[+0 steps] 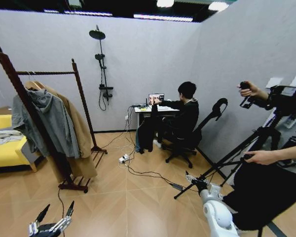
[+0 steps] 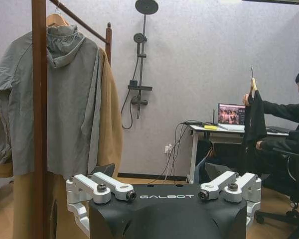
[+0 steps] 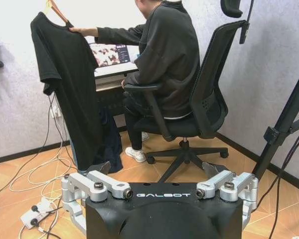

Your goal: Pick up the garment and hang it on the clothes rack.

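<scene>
The garment (image 3: 72, 79), a black T-shirt on a light wooden hanger, hangs from the raised hand (image 3: 79, 31) of a person seated at the tabletop (image 1: 153, 109), out at about one o'clock from the robot and well apart from both arms. The clothes rack (image 1: 44, 98) stands at about ten o'clock, and a grey hoodie (image 1: 49, 121) and a tan coat (image 1: 81, 143) hang on its top bar. The left claw (image 1: 55, 212) sits low at seven o'clock, fingers spread wide and holding nothing. The right claw (image 1: 195, 181) is moving at about five o'clock; in its own wrist view the fingers are parted and empty (image 3: 162, 191), facing the shirt. So this looks like the approach stage, pickup not yet made. The next move calls for closing the gap to the offered shirt and getting a claw onto the hanger near its hook, without snagging the hanging fabric. Watch the cables and power strip (image 1: 123, 159) on the floor between robot and tabletop.
</scene>
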Robot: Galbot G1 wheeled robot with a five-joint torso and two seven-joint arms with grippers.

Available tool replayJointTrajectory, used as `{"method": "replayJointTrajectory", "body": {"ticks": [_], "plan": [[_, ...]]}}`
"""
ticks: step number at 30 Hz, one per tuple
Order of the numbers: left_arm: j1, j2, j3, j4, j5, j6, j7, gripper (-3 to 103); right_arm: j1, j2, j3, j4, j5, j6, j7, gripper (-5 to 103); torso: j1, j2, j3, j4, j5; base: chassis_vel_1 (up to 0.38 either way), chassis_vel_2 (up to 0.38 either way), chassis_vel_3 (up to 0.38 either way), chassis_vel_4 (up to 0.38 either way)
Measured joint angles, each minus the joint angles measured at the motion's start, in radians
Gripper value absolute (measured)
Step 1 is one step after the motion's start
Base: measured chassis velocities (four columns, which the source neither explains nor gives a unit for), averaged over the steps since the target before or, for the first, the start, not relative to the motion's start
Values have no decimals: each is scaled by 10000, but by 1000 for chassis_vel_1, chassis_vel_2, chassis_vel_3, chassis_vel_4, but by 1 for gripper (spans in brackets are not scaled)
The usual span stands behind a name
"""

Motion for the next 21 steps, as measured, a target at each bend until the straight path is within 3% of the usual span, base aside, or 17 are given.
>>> {"method": "replayJointTrajectory", "body": {"ticks": [21], "plan": [[0,0,0,0,0,0,0,100,-3202,-1528,-1629,5502,1,2235,1525,100,-1,1,-1,3,0,0,0,0,0]]}}
